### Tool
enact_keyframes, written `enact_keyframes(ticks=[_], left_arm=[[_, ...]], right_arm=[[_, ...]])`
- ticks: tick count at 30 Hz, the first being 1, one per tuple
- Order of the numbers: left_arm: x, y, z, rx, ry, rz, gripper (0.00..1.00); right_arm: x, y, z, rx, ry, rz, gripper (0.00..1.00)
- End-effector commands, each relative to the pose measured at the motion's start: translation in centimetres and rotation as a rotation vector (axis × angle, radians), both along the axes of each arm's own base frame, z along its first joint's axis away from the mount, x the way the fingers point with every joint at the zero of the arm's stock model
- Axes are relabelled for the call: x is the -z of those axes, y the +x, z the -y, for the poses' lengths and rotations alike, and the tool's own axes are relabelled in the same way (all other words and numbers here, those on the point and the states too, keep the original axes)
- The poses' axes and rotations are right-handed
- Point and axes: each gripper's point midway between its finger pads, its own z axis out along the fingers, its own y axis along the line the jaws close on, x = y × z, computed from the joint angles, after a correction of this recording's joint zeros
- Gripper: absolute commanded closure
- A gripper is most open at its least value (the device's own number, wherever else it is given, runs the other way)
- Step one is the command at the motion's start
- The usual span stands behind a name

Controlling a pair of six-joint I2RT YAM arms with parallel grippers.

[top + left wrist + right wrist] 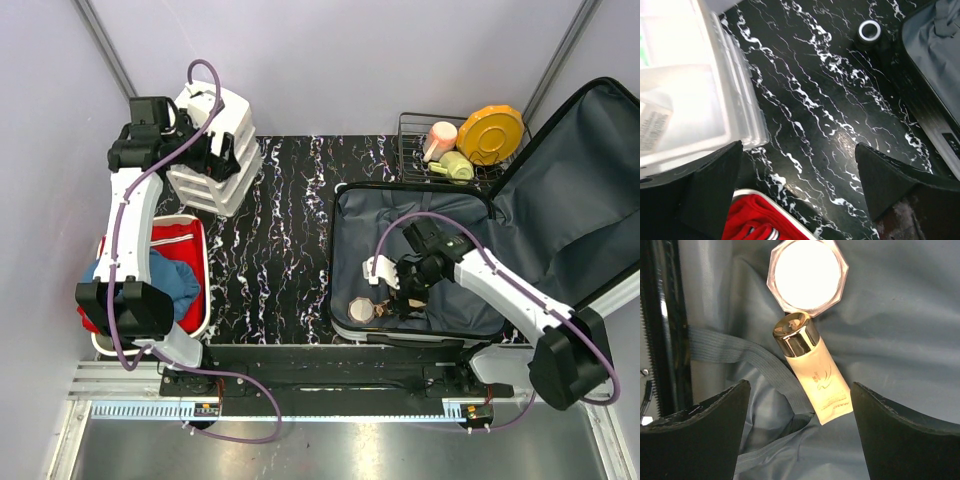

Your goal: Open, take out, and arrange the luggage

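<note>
The luggage (440, 250) lies open on the right of the table. Its dark grey lining faces up and its lid (575, 180) leans back to the right. Inside it, my right gripper (396, 293) stands open just above a cream tube with a gold cap (813, 377). The tube's flat end lies between the fingertips (730, 400) without touching them. Beyond the cap sits an octagonal jar (807, 274), and an elastic strap (735, 352) runs beside the tube. My left gripper (800, 170) is open and empty over the marble table, next to the white drawer unit (685, 100).
A white tub (200, 300) with red and blue clothes stands at the near left. A wire rack (410, 150) behind the luggage holds a yellow plate (490, 132) and cups. A round black piece with a silver ring (869, 31) sits by the luggage's edge (930, 75).
</note>
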Motion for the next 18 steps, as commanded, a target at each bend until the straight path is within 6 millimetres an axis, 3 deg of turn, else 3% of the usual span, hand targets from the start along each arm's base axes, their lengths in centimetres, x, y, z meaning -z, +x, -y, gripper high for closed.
enact_keyframes(ticks=[1,6,9,13,15,18], left_arm=[[-1.9,-1.8,1.2,0.028,-0.056,0.038,0.01],[-1.4,-1.9,1.3,0.003,-0.084,0.012,0.01],[-1.3,-1.8,1.4,0.007,-0.088,0.007,0.01],[-1.5,-1.5,1.3,0.007,-0.086,0.014,0.01],[-1.9,-1.3,1.4,0.013,-0.091,0.023,0.01],[-2.2,-1.1,1.7,0.027,-0.103,0.027,0.01]], right_arm=[[1.0,1.6,-1.3,-0.103,0.038,0.056,0.12],[3.3,3.0,-1.9,-0.143,0.017,0.047,0.2],[3.6,3.5,-2.6,-0.153,0.039,0.047,0.26],[2.7,4.2,-3.4,-0.131,0.067,0.048,0.47],[2.2,4.3,-3.4,-0.112,0.065,0.052,0.5],[1.1,4.3,-3.3,-0.075,0.071,0.059,0.65]])
